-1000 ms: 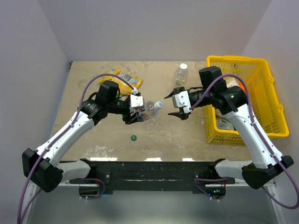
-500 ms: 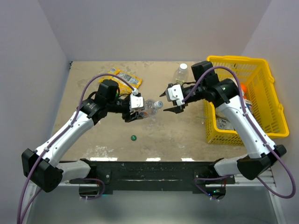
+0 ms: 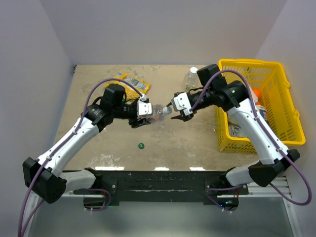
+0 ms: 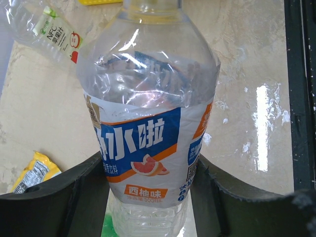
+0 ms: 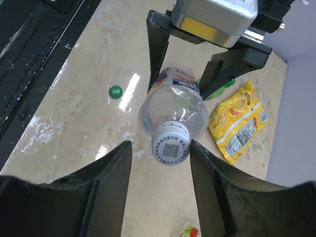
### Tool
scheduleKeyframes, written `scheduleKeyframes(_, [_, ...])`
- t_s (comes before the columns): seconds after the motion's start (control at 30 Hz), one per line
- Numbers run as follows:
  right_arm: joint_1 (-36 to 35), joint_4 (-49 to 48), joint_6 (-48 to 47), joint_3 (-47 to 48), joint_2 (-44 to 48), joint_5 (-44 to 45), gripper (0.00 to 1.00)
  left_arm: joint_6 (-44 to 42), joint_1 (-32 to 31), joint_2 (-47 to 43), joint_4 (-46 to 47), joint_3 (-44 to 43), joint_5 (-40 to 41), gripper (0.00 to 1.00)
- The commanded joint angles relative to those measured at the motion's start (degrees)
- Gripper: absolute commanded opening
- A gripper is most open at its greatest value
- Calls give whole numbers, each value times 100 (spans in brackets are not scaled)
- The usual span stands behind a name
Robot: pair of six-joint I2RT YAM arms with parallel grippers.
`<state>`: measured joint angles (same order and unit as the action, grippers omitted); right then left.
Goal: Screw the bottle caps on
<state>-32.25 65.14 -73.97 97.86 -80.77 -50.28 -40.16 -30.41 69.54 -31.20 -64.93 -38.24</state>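
The right arm has swung left from the yellow basket (image 3: 290, 116), and the right gripper (image 5: 160, 147) has narrowed and now brackets the white cap (image 5: 171, 149) of the clear bottle (image 4: 148, 138). Its jaws are spread. One finger (image 5: 212, 173) touches the cap's edge, and the other finger stands off with a gap.

Nearest the bases, a dark green cap (image 3: 141, 146) lies alone on the table (image 3: 192, 148).

Further in, the left gripper (image 4: 148, 165) pinches the clear bottle around its labelled belly. It holds the bottle tilted, with the neck pointing up and right toward the other arm. The label has a blue band with white characters "水啦", an orange stripe, a grapefruit slice and "西柚味" in a small box. A QR code sits on its side. The white cap sits on the bottle's neck and carries a printed QR code ringed by print too small to read.

The left arm stretches forward from its base with the wrist turned rightward. The right arm rises from its base, folds at the elbow beside the basket and reaches left.

Beyond them lies a yellow snack packet (image 3: 131, 82), whose writing is illegible. At the far edge stands a second clear bottle (image 3: 191, 77) with a white cap on. The left wrist view shows a bottle label reading "NFC" beside a red apple.
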Motion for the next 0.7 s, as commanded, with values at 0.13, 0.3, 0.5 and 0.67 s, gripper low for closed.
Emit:
scheduleKeyframes(0.13, [-97, -203, 23, 84, -26, 212, 51, -159, 9, 7, 132, -240, 1, 0])
scheduleKeyframes(0.3, [-159, -537, 137, -74, 79, 344, 46, -167, 0, 7, 158, -240, -8, 0])
scheduleKeyframes(0.5, [-282, -573, 67, -136, 88, 475, 45, -220, 9, 7, 176, -249, 62, 0])
scheduleKeyframes(0.67, [-352, -599, 111, -110, 79, 484, 43, -282, 0, 7, 114, -257, 80, 0])
